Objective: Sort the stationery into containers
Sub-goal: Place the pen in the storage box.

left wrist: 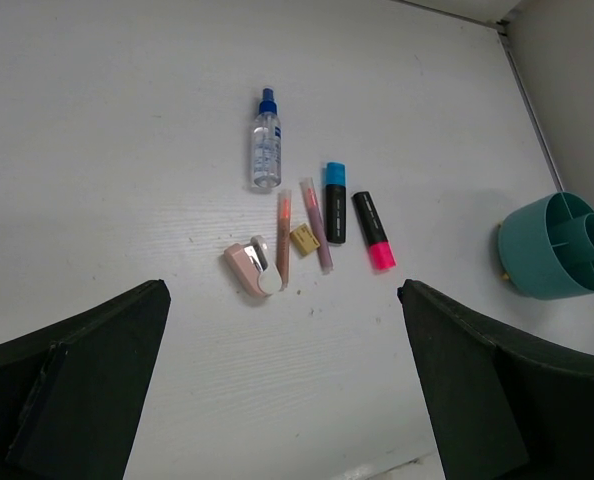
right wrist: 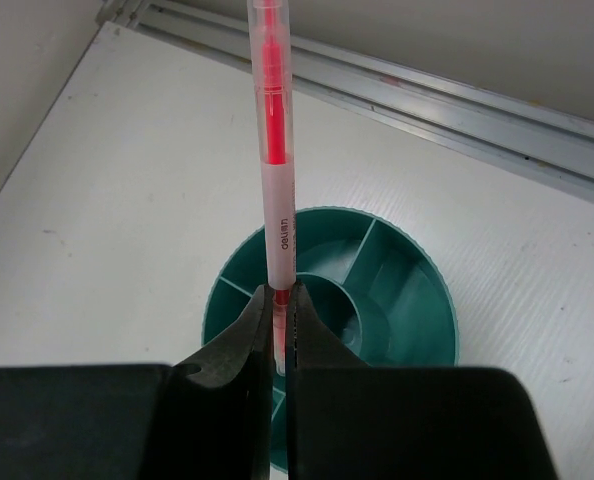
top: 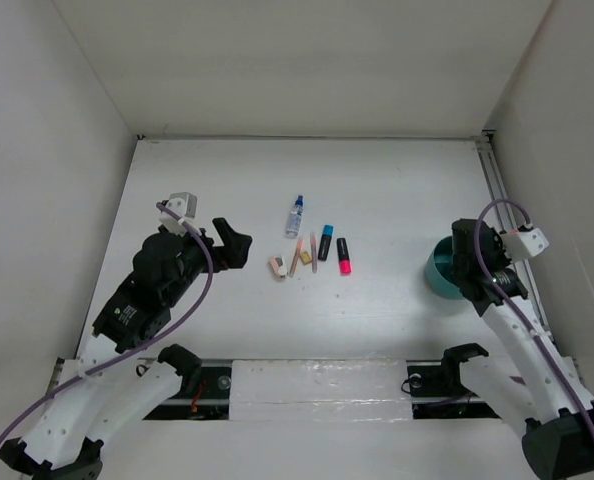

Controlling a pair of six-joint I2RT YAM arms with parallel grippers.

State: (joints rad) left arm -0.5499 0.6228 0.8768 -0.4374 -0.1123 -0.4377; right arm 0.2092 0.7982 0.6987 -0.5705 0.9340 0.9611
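My right gripper (right wrist: 280, 295) is shut on a thin pink-red pencil (right wrist: 275, 150) and holds it upright over the round teal cup (right wrist: 455, 325), above a left-side compartment. In the top view the right gripper (top: 467, 252) covers part of the cup (top: 437, 274). My left gripper (left wrist: 282, 300) is open and empty, left of the remaining items (top: 232, 245). On the table lie a clear bottle with a blue cap (left wrist: 265, 140), two pencils (left wrist: 283, 238), a blue-black highlighter (left wrist: 334, 203), a pink-black highlighter (left wrist: 373, 230), a tan eraser (left wrist: 304, 238) and a pink-and-white correction tape (left wrist: 252, 270).
White walls enclose the table on three sides. A metal rail (top: 505, 200) runs along the right edge, just behind the cup. The cup also shows at the right of the left wrist view (left wrist: 557, 245).
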